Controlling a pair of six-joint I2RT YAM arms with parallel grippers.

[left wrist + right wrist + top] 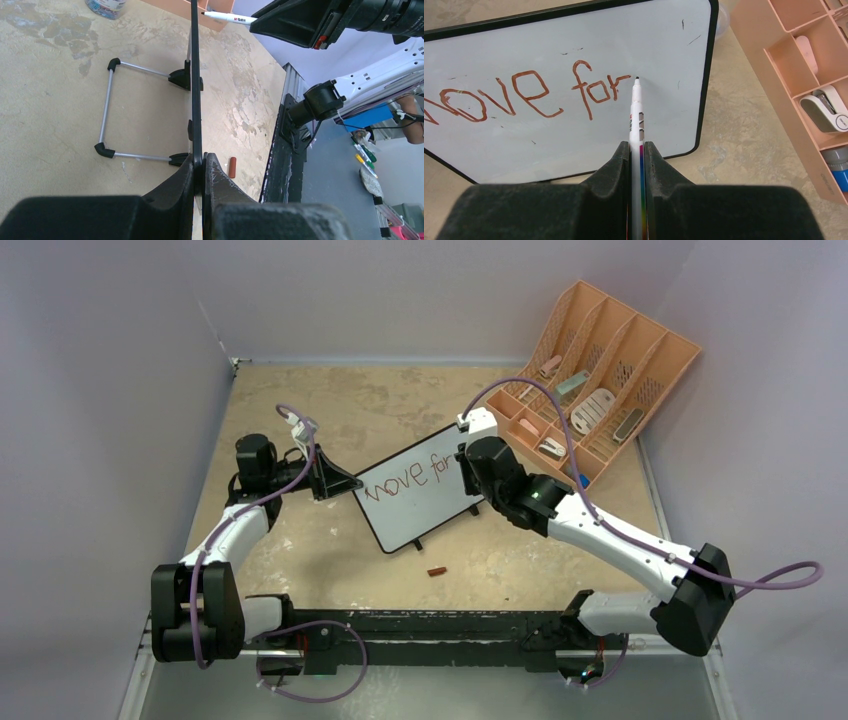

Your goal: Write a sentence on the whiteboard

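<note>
The whiteboard (420, 515) stands tilted on the table with "move for" written on it in red-brown. My left gripper (352, 484) is shut on its left edge. The left wrist view shows the whiteboard (195, 75) edge-on, pinched between that gripper's (202, 167) jaws. My right gripper (466, 470) is at the board's right side, shut on a white marker (636, 110). In the right wrist view the marker tip sits on the whiteboard (549, 140) just right of the "r", and the right gripper (637, 150) clamps the barrel. The same marker (227, 18) shows in the left wrist view.
A peach slotted desk organizer (600, 380) with small items lies at the back right, close to the right arm. A small red-brown cap (437, 571) lies on the table in front of the board. The board's wire stand (107, 107) extends behind it.
</note>
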